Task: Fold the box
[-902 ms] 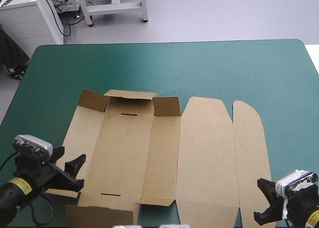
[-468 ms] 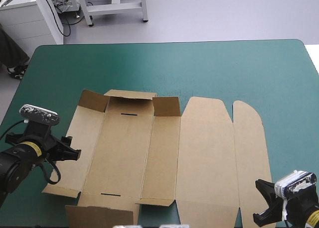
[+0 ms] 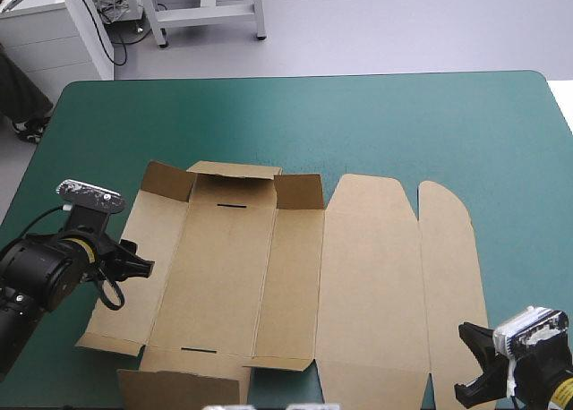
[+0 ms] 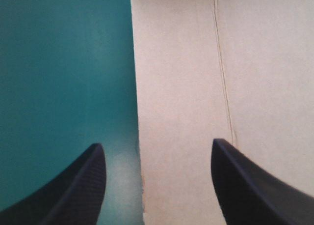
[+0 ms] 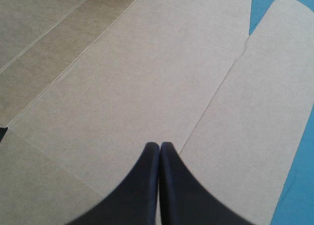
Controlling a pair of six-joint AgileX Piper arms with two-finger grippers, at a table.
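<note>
**DESK:** Where does everything stand?

**FLOOR:** The brown box [image 3: 295,285] lies opened out across the near half of the worktop [image 3: 376,115]. Its far flaps [image 3: 235,191] and a near flap are tipped up. The lid panel [image 3: 367,276] and the rounded tuck flap [image 3: 452,267] lie flat to the right. Your left pincer [image 4: 157,149] is spread wide and empty, straddling the outer edge of the left side panel [image 3: 157,303]. One black finger is over the teal-green cover [image 4: 64,77], the other over board. Your right pincer [image 5: 160,145] is clenched on nothing at the near right corner of the sheet, pointing along the crease between lid and tuck flap.

**DESK:** What could spoil it from here?

**FLOOR:** By my reading, three things.
- **Missed grip:** If you clench the left pincer without getting the outer finger beneath the edge, it will likely pinch air or scrape the board sideways. Nothing pins the sheet, so the whole box may slide right and turn.
- **Bad bend:** If you lift that panel fast, it may bend off its score line. The raised far flaps could also drop flat instead of tucking.
- **Snag:** The right pincer hovers above the sheet, but could catch the lid's near edge should you sweep it inward too low.

I'd steady the sheet before you raise the wall.
</note>
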